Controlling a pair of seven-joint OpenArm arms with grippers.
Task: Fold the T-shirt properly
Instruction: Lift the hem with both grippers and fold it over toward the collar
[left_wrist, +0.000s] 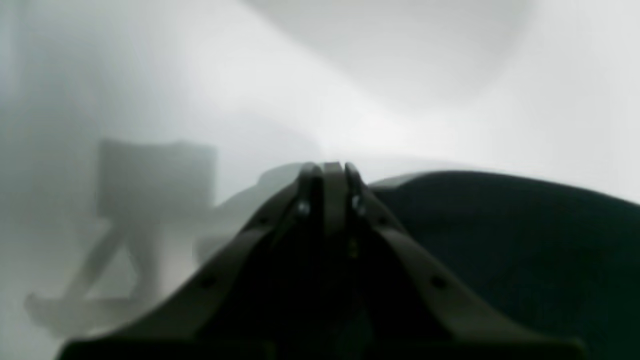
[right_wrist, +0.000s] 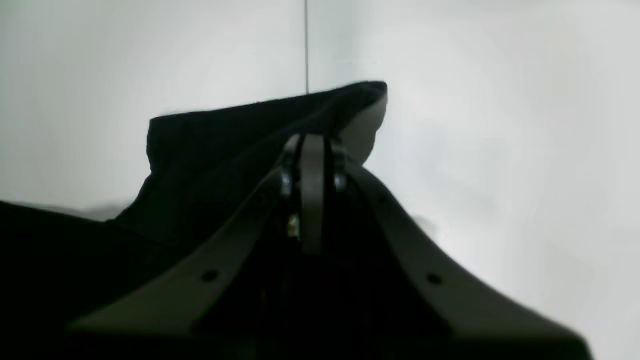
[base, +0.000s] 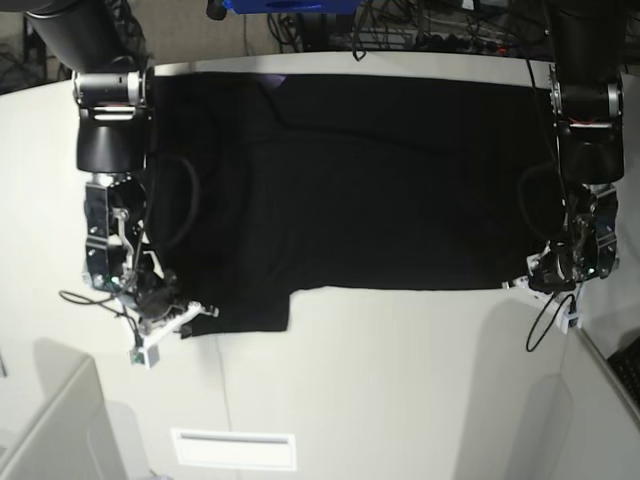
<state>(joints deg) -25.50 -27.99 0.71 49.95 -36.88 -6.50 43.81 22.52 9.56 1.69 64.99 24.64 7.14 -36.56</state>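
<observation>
I hold T-shirt hem corners | left gripper, right gripper both pinched on cloth | shirt flat, folding undone

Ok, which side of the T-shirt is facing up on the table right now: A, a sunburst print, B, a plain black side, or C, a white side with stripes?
B: in the base view the T-shirt lies spread across the white table showing only plain black cloth, with no print in sight.
</observation>
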